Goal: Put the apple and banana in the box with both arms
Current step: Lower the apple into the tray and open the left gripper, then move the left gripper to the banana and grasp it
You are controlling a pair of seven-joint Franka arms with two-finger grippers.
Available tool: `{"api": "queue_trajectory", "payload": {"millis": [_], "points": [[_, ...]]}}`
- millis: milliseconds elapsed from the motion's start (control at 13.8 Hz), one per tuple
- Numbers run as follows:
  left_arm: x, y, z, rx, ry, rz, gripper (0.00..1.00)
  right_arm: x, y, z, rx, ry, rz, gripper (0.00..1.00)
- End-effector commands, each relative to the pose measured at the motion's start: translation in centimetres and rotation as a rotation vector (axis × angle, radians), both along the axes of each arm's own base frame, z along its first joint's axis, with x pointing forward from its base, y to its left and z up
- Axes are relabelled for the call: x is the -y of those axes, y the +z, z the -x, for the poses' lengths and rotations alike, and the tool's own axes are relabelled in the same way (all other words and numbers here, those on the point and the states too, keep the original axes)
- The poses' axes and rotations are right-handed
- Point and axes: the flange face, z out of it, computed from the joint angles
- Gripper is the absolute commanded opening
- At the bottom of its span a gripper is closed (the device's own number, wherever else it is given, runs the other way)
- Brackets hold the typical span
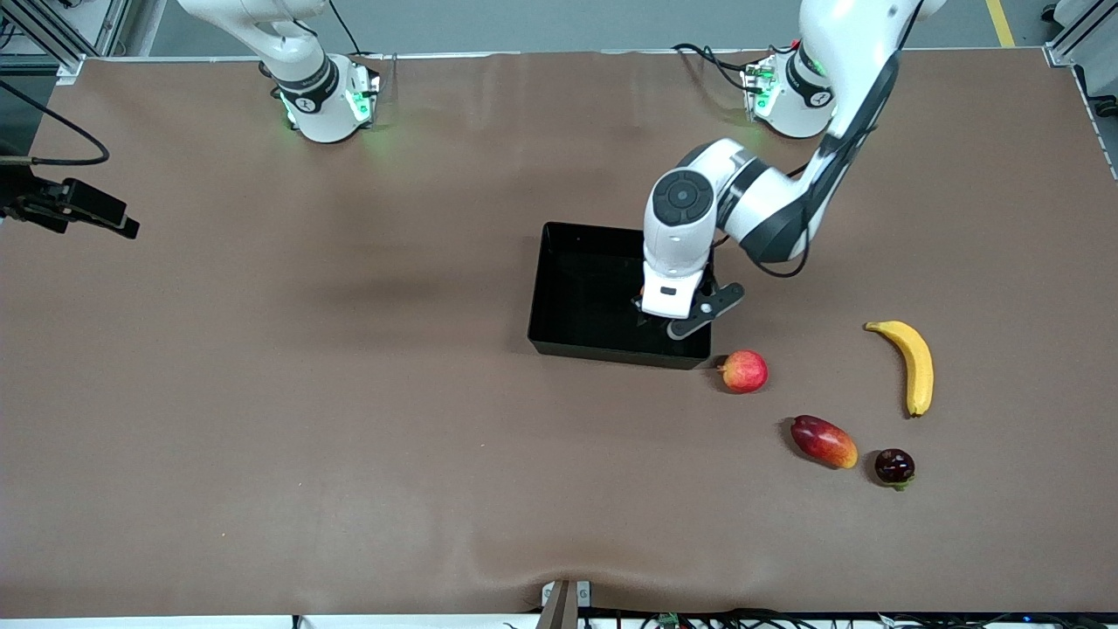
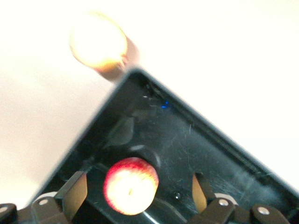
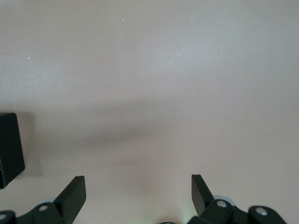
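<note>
The left gripper [image 2: 135,192] hangs above the box [image 1: 559,288], at the corner toward the left arm's end of the counter [image 1: 349,419], with its jaws spread wide. The apple [image 2: 130,185] lies on the black floor below them, and neither finger [image 2: 74,193] touches it — it sits closer to one finger than to the other. From the front, the arm's wrist hides the apple. The banana [image 1: 911,365] lies on the counter, well apart from the box, toward the left arm's end. A smoother pink-red apple [image 1: 744,370] rests just outside the box's near corner, and it shows as a washed-out round shape in the left wrist view. Nearer the front camera lie a red-yellow mango [image 1: 823,441] and, beside it, a small dark fruit [image 1: 894,466]. The right arm waits — its gripper [image 3: 138,191] hovers over bare counter, jaws wide open and holding nothing.
</note>
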Motion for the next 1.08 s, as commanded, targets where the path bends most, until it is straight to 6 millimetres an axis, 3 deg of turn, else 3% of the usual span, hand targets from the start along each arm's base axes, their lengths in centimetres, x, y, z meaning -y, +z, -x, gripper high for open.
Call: {"api": "queue_trajectory", "payload": {"millis": [0, 72, 217, 434, 651, 723, 795, 940, 1012], "points": [[-3.0, 4.7, -2.9, -0.040, -0.024, -0.029, 1.00, 0.2, 0.7, 0.5, 0.009, 0.042, 0.022, 1.00], [-5.9, 6.0, -3.6, -0.060, -0.052, -0.048, 1.00, 0.0, 0.9, 0.7, 0.011, 0.046, 0.022, 1.00], [-13.1, 6.6, -5.6, -0.117, -0.126, -0.068, 1.00, -0.4, 1.6, 0.9, 0.031, 0.051, 0.020, 1.00], [-24.1, 5.0, -8.0, -0.195, -0.181, -0.056, 1.00, -0.9, 1.8, 1.2, 0.025, 0.062, 0.019, 1.00], [-34.1, 1.7, -8.3, -0.228, -0.222, -0.015, 1.00, -1.0, 1.9, 1.0, 0.036, 0.062, 0.011, 1.00], [-36.7, 0.2, -7.8, -0.231, -0.233, -0.001, 1.00, -0.8, 1.9, 1.0, 0.036, 0.059, 0.012, 1.00], [-38.1, -1.6, -7.0, -0.230, -0.248, 0.012, 1.00, -0.2, 2.1, 1.2, 0.039, 0.048, 0.009, 1.00], [-40.8, -5.3, -5.4, -0.201, -0.273, 0.029, 1.00, -0.4, 4.6, 1.8, 0.093, 0.052, 0.014, 1.00], [-42.0, -6.7, -4.7, -0.174, -0.299, 0.041, 1.00, -0.6, 4.1, 1.7, 0.082, 0.055, 0.014, 1.00]]}}
